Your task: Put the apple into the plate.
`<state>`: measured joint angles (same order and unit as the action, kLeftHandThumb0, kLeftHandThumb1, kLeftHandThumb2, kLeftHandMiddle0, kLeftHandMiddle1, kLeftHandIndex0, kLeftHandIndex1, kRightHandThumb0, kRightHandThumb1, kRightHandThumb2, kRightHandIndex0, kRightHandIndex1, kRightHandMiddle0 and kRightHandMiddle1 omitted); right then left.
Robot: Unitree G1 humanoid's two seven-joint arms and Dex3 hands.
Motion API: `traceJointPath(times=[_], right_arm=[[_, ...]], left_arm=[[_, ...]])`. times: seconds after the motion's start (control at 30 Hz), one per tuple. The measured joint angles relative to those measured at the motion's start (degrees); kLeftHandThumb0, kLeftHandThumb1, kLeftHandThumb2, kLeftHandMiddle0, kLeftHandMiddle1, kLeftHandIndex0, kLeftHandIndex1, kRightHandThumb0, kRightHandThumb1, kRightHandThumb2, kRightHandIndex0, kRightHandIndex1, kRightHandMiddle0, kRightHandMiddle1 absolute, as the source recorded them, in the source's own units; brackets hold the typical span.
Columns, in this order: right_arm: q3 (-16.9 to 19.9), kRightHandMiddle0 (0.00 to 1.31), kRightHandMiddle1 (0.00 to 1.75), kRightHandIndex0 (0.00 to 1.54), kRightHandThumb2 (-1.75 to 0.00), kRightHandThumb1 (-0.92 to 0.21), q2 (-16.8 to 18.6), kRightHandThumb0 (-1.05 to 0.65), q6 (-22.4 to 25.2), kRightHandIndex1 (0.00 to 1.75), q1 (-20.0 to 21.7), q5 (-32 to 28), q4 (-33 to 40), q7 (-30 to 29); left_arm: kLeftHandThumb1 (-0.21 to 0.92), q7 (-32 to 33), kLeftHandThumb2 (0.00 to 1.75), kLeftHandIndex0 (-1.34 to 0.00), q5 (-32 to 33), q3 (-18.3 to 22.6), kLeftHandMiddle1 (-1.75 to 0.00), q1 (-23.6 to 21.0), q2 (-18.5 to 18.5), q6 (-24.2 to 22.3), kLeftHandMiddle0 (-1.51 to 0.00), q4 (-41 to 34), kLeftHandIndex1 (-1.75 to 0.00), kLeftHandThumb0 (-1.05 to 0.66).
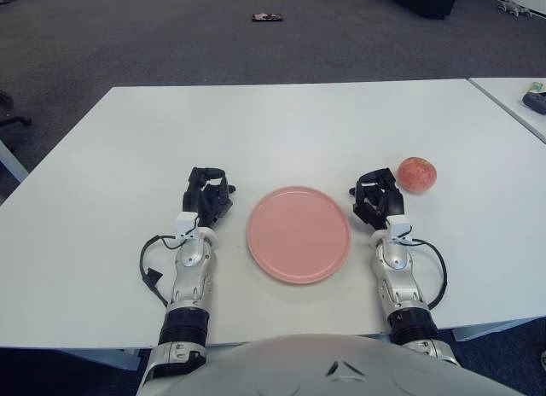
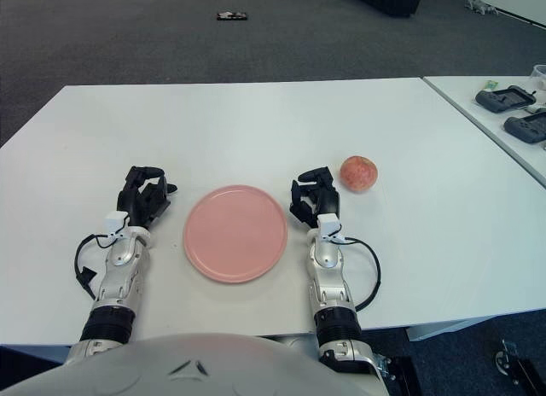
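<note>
A pink round plate (image 1: 299, 234) lies on the white table (image 1: 281, 123), near its front edge, with nothing on it. The apple (image 1: 417, 174), red and yellowish, sits on the table to the right of the plate. My right hand (image 1: 376, 197) shows between plate and apple, a few centimetres left of the apple and apart from it, fingers curled and holding nothing. My left hand (image 1: 207, 194) shows left of the plate, fingers curled too, with nothing in them.
A second white table (image 2: 512, 114) stands to the right with dark devices (image 2: 505, 98) on it. Behind the table is grey carpet with a small dark object (image 1: 266, 18) on the floor.
</note>
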<state>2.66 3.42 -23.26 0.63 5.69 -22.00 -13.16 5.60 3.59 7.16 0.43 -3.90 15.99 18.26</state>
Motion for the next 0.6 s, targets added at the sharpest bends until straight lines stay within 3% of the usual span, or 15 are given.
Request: traceJointPath(times=[0.37, 0.6], right_arm=[[-0.2, 0.31, 1.75, 0.56, -0.81, -0.72, 0.1, -0.37, 0.2, 1.24, -1.9, -0.1, 2.4, 0.7], [-0.7, 0.31, 1.75, 0.56, -0.79, -0.73, -0.1, -0.37, 0.3, 1.24, -4.5, 1.6, 9.6, 0.2]], left_arm=[[0.79, 0.0, 0.72, -0.27, 0.0, 0.0, -1.42, 0.0, 0.0, 0.6, -0.56, 0.4, -1.75, -0.36], [0.80, 0.0, 0.71, -0.27, 0.0, 0.1, -1.41, 0.0, 0.0, 0.7, -0.55, 0.4, -1.75, -0.36]])
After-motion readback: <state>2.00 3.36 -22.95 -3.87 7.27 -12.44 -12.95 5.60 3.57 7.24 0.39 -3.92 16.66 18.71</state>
